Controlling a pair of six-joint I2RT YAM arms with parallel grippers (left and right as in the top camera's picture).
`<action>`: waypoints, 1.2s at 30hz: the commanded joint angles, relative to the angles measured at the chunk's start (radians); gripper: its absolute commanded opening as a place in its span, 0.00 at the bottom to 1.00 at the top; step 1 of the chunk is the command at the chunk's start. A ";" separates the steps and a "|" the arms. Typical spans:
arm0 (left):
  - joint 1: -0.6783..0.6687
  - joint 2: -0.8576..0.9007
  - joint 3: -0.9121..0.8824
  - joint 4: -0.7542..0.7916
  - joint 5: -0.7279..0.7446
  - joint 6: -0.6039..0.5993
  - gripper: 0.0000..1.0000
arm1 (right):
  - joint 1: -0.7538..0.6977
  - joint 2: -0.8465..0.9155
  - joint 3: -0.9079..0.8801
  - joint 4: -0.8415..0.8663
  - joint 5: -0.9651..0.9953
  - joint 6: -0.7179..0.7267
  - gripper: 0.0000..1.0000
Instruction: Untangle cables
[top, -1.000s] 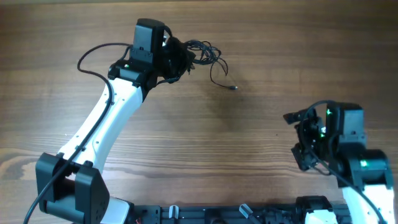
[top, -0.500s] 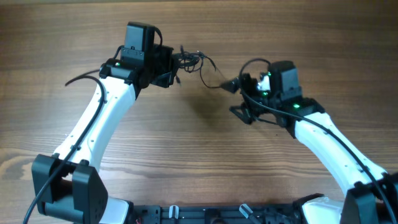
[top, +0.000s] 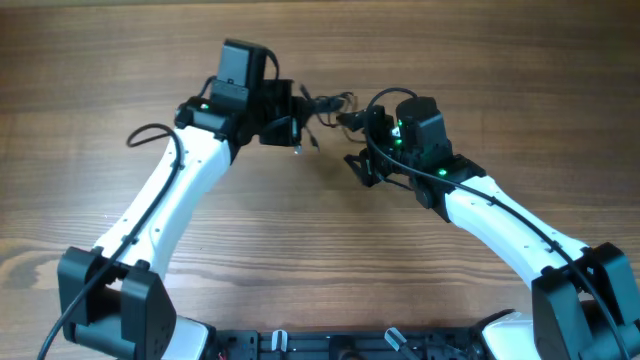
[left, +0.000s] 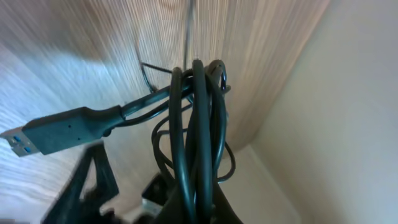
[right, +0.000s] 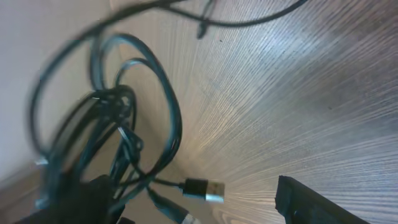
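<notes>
- Tabletop (top: 480, 60): brown wood grain that fills your overhead view, with both arms reaching toward its far middle.
- Cables (top: 322, 100): one small black bunch, thin and looped, held up between the two end effectors above the far centre of the tabletop.
- Left end effector (top: 290, 110): clenched on the cables. In your left wrist view the bundle (left: 198, 143) runs straight up out of it, lifted off the wood.
- USB plug (left: 56, 130): dark body with a blue insert. It sticks out sideways from the bundle, free in the air.
- Right end effector (top: 357, 142): released, fingers spread wide, just beside the bunch on its right. In your right wrist view the loops (right: 106, 118) crowd the left side, and the other finger (right: 311, 205) stands well apart, touching nothing.
- Second plug end (right: 202, 188): silver-tipped, dangling below those loops.
</notes>
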 joint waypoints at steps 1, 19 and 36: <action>-0.043 -0.025 0.013 0.092 0.103 -0.062 0.04 | 0.003 0.026 0.005 0.007 0.025 0.033 0.86; 0.051 -0.025 0.013 0.231 0.096 -0.045 0.04 | -0.045 0.026 0.005 -0.350 0.170 -0.262 0.89; 0.049 -0.025 0.013 0.151 0.081 0.011 0.04 | -0.040 0.026 0.005 -0.030 0.182 -0.102 0.87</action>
